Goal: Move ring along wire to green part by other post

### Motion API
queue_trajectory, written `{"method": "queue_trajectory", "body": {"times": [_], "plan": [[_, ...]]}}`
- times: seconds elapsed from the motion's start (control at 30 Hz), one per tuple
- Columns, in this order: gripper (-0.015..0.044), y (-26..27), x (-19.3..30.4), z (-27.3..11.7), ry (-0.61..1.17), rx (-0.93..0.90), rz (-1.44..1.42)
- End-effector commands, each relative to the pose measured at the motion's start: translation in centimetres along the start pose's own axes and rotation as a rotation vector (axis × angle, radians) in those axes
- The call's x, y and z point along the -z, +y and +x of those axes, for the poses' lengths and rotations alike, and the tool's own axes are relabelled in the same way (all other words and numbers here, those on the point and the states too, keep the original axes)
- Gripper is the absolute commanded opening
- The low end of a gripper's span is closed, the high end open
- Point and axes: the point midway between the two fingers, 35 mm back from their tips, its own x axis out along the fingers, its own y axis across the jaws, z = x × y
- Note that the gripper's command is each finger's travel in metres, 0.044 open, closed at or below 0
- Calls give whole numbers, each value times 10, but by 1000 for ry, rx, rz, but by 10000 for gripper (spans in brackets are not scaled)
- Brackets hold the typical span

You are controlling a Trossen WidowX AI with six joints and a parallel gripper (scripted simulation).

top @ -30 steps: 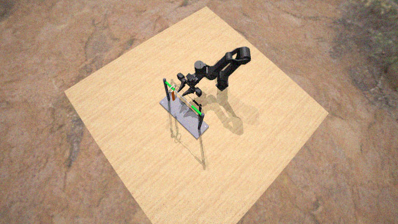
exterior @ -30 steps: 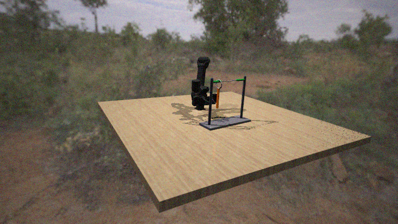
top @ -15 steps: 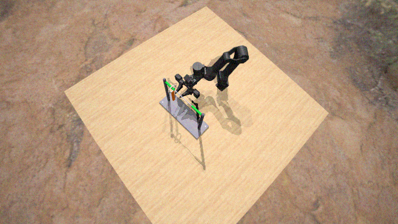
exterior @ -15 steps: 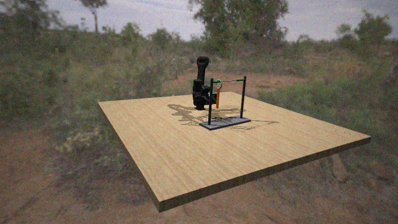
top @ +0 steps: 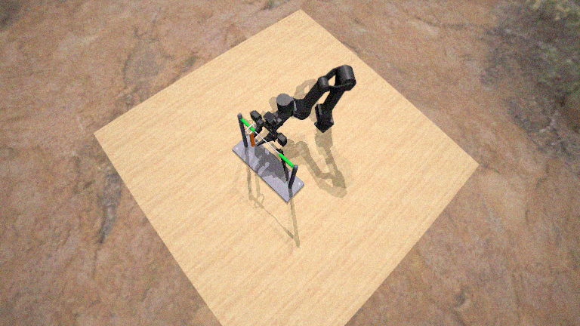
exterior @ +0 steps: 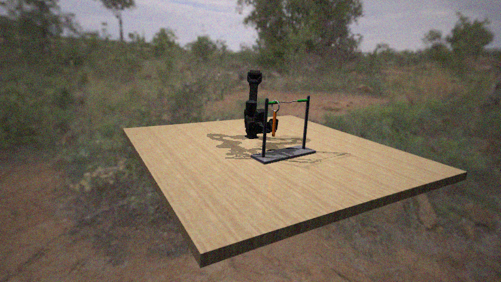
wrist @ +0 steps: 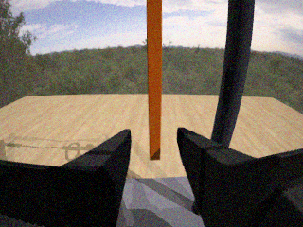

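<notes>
The ring (exterior: 278, 106) hangs on the green part (top: 245, 121) (exterior: 271, 102) by the left post (top: 243, 132) (exterior: 265, 127), with the wire through it. Its orange handle (top: 252, 139) (exterior: 274, 123) (wrist: 154, 71) hangs straight down. My gripper (top: 256, 139) (wrist: 154, 134) is open, with its fingertips close to the handle. In the wrist view the lower handle shows in the gap, with space on both sides; whether it is between the tips or just beyond cannot be told. The ring is out of the wrist view. The other green part (top: 287, 160) (exterior: 302, 100) is by the right post (top: 292, 177) (exterior: 306, 123).
The thin grey wire (top: 269, 143) (exterior: 288, 102) runs between the green parts, close to the gripper in the top view. The near post (wrist: 235, 66) stands right of the handle in the wrist view. The grey base (top: 273, 181) (exterior: 258, 158) lies below on the wooden table (top: 192, 219) (exterior: 295, 190).
</notes>
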Motion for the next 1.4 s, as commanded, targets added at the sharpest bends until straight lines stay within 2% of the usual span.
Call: {"method": "queue_trajectory", "body": {"times": [0.0, 0.7, 1.37], "plan": [[160, -2, -2, 6, -4, 5, 1], [160, 0, 0, 40, -7, 5, 1], [160, 1, 1, 41, -8, 5, 1]]}}
